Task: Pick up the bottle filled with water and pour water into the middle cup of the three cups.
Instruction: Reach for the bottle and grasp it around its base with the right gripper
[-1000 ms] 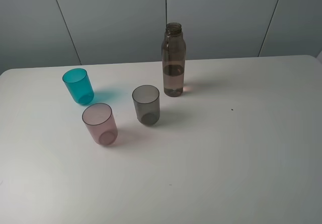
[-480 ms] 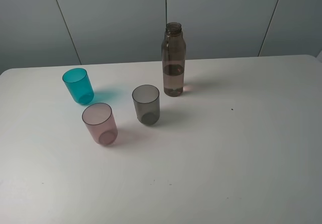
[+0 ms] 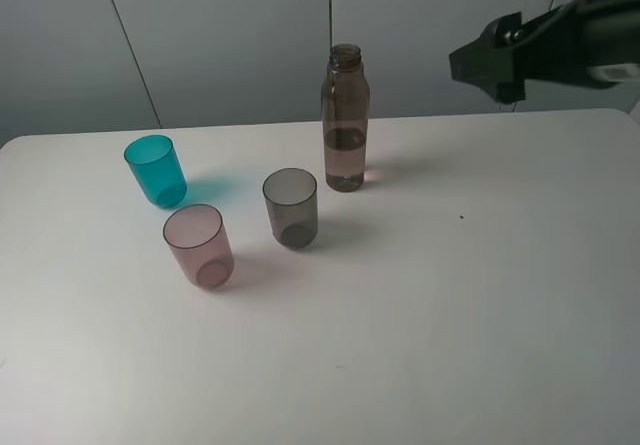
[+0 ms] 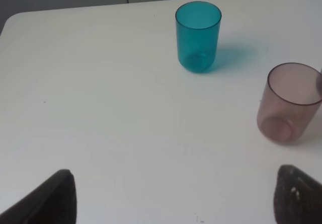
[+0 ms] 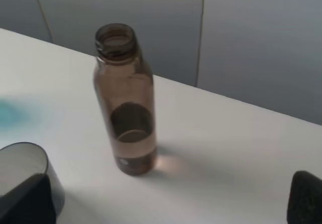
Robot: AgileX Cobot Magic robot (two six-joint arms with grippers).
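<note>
Tall smoky brown-grey plastic bottle (image 3: 345, 120) stands upright, uncapped, far centre of white table (image 3: 480, 295). Right gripper (image 3: 478, 65) hangs far right, jaws spread, empty; left gripper (image 4: 173, 199) likewise agape. Risk: a finger clipping the slim bottle topples it, spilling water (image 5: 132, 148). Pale pink plastic tumbler (image 3: 198, 245) sits near left, smoky grey tumbler (image 3: 291, 207) between. Right wrist view shows bottle and waterline, perhaps a third up, but no pink tumbler; left wrist view the reverse.

Nothing readable turned up: no words, no brand, no numbers in any view. The one candidate was a small pale mark (image 5: 123, 160) low on the wall of the bottle (image 5: 124, 83), just above its base, and in the right wrist view it was too small and blurred to make out.
</note>
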